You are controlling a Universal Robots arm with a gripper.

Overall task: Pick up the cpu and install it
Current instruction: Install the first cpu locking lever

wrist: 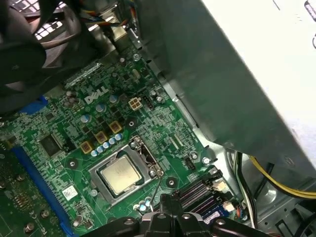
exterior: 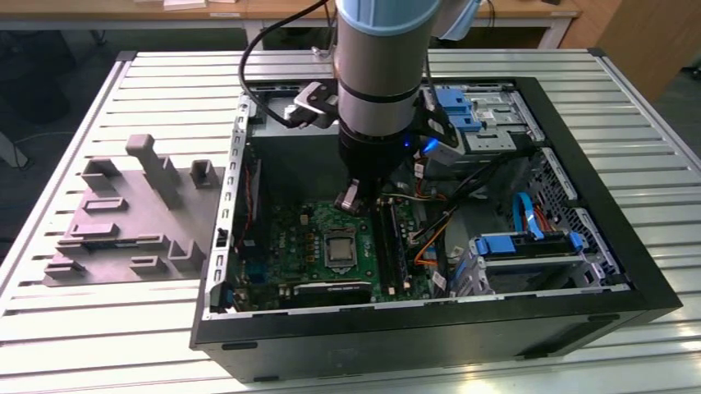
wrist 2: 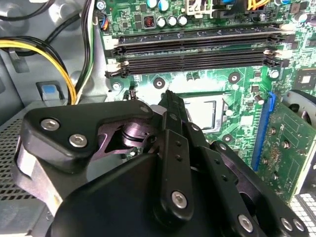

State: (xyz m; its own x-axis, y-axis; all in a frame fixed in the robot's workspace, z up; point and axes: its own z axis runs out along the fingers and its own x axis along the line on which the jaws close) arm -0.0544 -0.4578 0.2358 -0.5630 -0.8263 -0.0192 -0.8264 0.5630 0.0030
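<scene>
The cpu (wrist: 120, 175) is a flat silver-grey square lying in the metal-framed socket (exterior: 340, 249) of the green motherboard (exterior: 295, 238) inside the open computer case. In the second wrist view the cpu (wrist 2: 203, 112) shows partly behind my black fingers (wrist 2: 170, 111). My gripper (exterior: 348, 199) hangs just above the board at the socket's far edge, a little short of the cpu. Its fingertips (wrist: 170, 210) stand together and shut, with nothing between them.
The grey moulded tray (exterior: 121, 230) with upright posts lies outside the case at the exterior view's left. Black memory slots (wrist 2: 197, 52) run beside the socket. A grey metal box (wrist: 222, 74), yellow and black cables (wrist 2: 64, 64) and blue drive brackets (exterior: 526, 242) crowd the case.
</scene>
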